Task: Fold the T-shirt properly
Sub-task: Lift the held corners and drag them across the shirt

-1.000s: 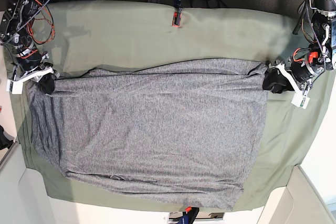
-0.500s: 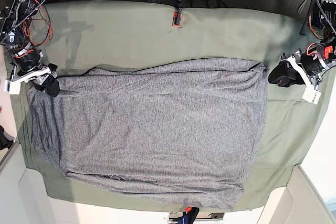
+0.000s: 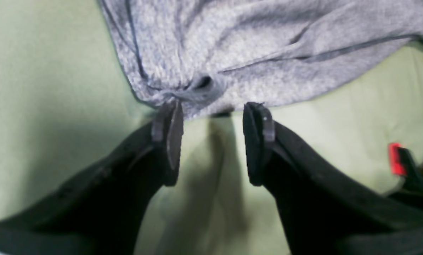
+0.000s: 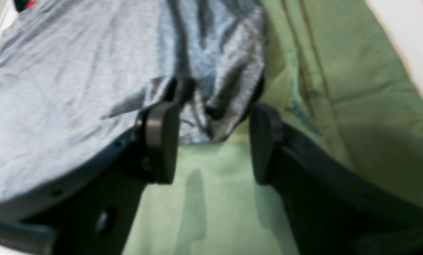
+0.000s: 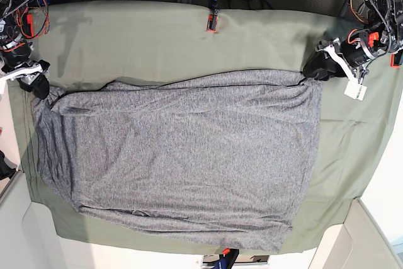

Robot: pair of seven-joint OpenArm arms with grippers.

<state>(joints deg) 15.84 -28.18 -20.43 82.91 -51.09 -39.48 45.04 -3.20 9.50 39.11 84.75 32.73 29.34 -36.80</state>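
The heather-grey T-shirt [image 5: 179, 155] lay spread flat across the olive-green table cloth [image 5: 157, 36], covering most of its middle and reaching almost to the near edge. Its far edge ran roughly straight between the two arms.

The left gripper [image 3: 211, 141] stood at the shirt's far corner on the base view's right, with its jaws spread and nothing between them. The puckered corner of cloth [image 3: 197, 85] sat just beyond the fingertips [image 3: 172, 131], the one finger apparently just at its hem.

The right gripper [image 4: 211, 141], at the opposite far corner, was likewise spread and empty. A rumpled fold of the shirt [image 4: 215, 106] lay just ahead of the jaws and partly between the pads [image 4: 160, 141].

The fabric appeared thin, light and limp. It bunched into small creases at both corners and draped without holding any shape. Such a knit would probably stretch and sag under its own weight, and a single layer could slip from a shallow pinch.

The gathered corners offered the thickest purchase. Hold was best taken there, well inside the hem, with both arms lifting together so that the edge stayed taut and level.
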